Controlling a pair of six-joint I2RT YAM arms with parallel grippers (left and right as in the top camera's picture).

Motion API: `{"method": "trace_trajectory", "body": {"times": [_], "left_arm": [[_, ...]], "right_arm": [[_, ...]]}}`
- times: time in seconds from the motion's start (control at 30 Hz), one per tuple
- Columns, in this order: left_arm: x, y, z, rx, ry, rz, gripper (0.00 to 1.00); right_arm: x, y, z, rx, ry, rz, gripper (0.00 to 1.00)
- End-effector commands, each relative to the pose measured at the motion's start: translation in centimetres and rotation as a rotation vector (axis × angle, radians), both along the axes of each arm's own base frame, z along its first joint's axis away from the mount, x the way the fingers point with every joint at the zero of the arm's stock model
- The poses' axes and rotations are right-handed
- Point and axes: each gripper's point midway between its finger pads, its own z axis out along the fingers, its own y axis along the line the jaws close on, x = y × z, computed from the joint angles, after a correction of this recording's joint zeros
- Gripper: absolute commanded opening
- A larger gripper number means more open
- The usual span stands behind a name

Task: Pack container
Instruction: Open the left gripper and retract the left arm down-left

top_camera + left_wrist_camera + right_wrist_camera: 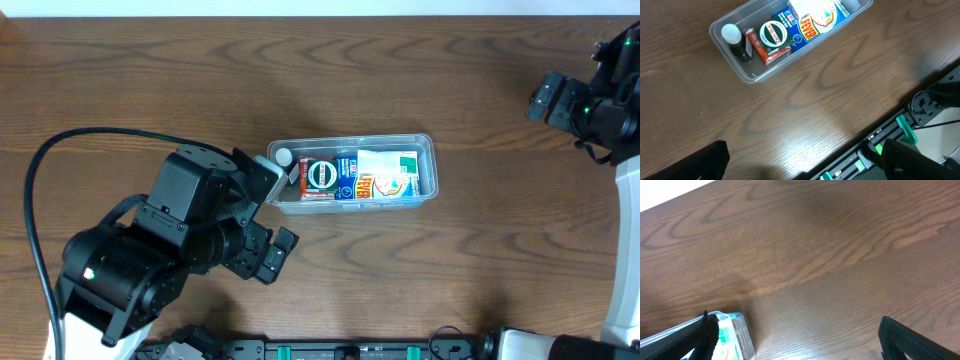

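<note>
The clear plastic container [352, 141] sits mid-table. It holds a small white-capped bottle [284, 157] at its left end, a red and green box [320, 177], a blue box [349, 181] and a white and green box [396, 170]. The left wrist view shows the container [740, 75] from the near side, with the bottle [731, 35] and the boxes [774, 36] inside. My left gripper [277, 253] is open and empty [805, 167], high over the table in front of the container's left end. My right gripper [800, 347] is open and empty, far right [575, 105]. Its view catches one container end [742, 330].
A black cable [60, 150] loops from the left arm over the table's left side. A black rail with green clips [890, 140] runs along the table's front edge. The rest of the surface is bare wood.
</note>
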Motion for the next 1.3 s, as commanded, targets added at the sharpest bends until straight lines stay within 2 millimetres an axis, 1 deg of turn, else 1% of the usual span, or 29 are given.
{"method": "trace_trajectory", "body": {"times": [0.0, 0.07, 0.2, 0.33, 0.4, 0.53, 0.63, 0.77, 1.07, 1.27], "left_arm": [[-0.4, -0.1, -0.3, 0.007, 0.017, -0.025, 0.98], [-0.5, 0.3, -0.6, 0.029, 0.022, -0.015, 0.98], [0.0, 1.1, -0.9, 0.072, 0.002, 0.012, 0.98], [0.6, 2.0, -2.2, 0.125, -0.003, 0.046, 0.98], [1.3, 2.5, -3.1, 0.119, -0.034, 0.07, 0.98], [3.8, 3.7, -4.7, 0.066, -0.165, 0.151, 0.98], [5.6, 5.2, -5.9, 0.015, -0.284, 0.243, 0.98], [6.8, 7.0, -6.9, -0.054, -0.45, 0.332, 0.98], [7.0, 10.0, -8.3, -0.109, -0.702, 0.454, 0.98], [7.0, 10.4, -8.9, -0.164, -0.828, 0.455, 0.98]], "right_arm": [[0.0, -0.2, 0.1, 0.012, -0.004, -0.012, 0.99], [0.0, -0.2, 0.1, 0.012, -0.004, -0.012, 0.99], [0.0, -0.2, 0.1, 0.011, -0.004, -0.012, 0.99], [0.0, -0.2, 0.1, 0.012, -0.004, -0.012, 0.99], [0.0, -0.2, 0.1, 0.012, -0.004, -0.012, 0.99], [0.0, -0.2, 0.1, 0.012, -0.004, -0.012, 0.99], [0.0, -0.2, 0.1, 0.011, -0.004, -0.011, 0.99], [0.0, -0.2, 0.1, 0.011, -0.004, -0.011, 0.99], [0.0, -0.2, 0.1, 0.011, -0.004, -0.011, 0.99], [0.0, -0.2, 0.1, 0.012, -0.004, -0.012, 0.99]]}}
